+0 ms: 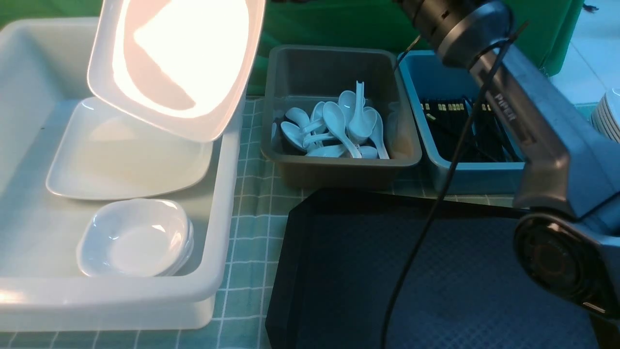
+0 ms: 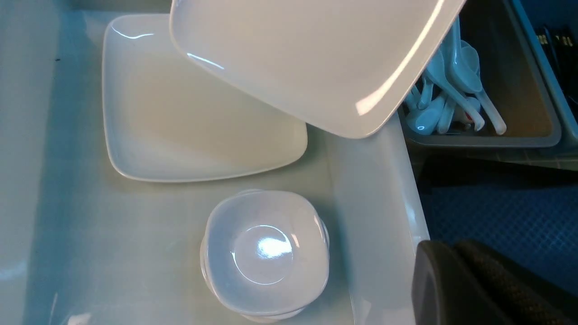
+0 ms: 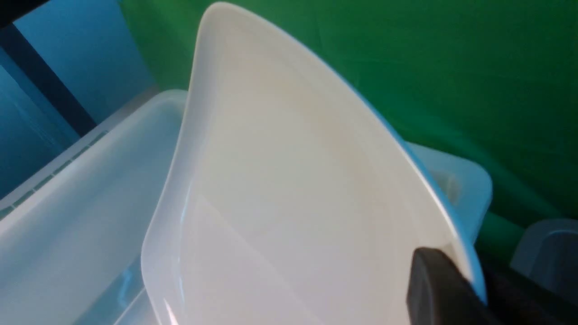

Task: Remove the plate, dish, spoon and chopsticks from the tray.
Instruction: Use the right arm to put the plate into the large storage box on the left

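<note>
Plate (image 1: pixel 179 63) hangs tilted above the white tub (image 1: pixel 215 291), its rim pinched by the right fingers (image 3: pixel 431 289). 1 more big plate (image 1: pixel 126 160) and some small dishes (image 1: pixel 135 237) lie in the tub. The black tray (image 1: pixel 387 271) sits beside it on the tabletop (image 1: pixel 247 232). The left fingers (image 2: pixel 451 289) are shut on nothing.

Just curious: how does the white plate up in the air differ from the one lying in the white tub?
The raised plate is steeply tilted, in mid-air; the lying plate rests flat on the white tub floor. The raised plate glares with reflected light; the lying plate looks dull. Both are large, white, square with rounded corners.
</note>
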`<action>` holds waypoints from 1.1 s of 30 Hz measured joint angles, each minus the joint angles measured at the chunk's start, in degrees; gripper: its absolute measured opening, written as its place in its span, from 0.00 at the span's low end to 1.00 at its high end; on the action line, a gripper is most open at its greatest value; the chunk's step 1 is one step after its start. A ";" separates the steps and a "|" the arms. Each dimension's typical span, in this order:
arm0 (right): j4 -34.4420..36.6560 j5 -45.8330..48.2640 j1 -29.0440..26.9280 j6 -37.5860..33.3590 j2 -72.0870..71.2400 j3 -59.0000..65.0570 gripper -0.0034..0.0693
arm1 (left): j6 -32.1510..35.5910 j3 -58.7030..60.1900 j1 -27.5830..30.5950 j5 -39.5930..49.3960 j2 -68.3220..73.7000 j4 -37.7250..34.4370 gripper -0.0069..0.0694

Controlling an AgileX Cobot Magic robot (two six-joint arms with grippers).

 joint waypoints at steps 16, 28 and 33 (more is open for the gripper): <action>-0.48 -2.53 4.48 -0.44 3.92 0.02 0.12 | 1.02 0.00 0.00 0.00 0.00 -0.23 0.11; -1.03 -7.07 4.66 -0.48 5.87 0.07 0.12 | 1.02 0.00 0.00 0.00 0.00 -0.40 0.11; -1.03 -10.38 4.66 -0.48 7.59 0.07 0.12 | 1.02 0.00 0.00 0.00 0.00 -0.45 0.11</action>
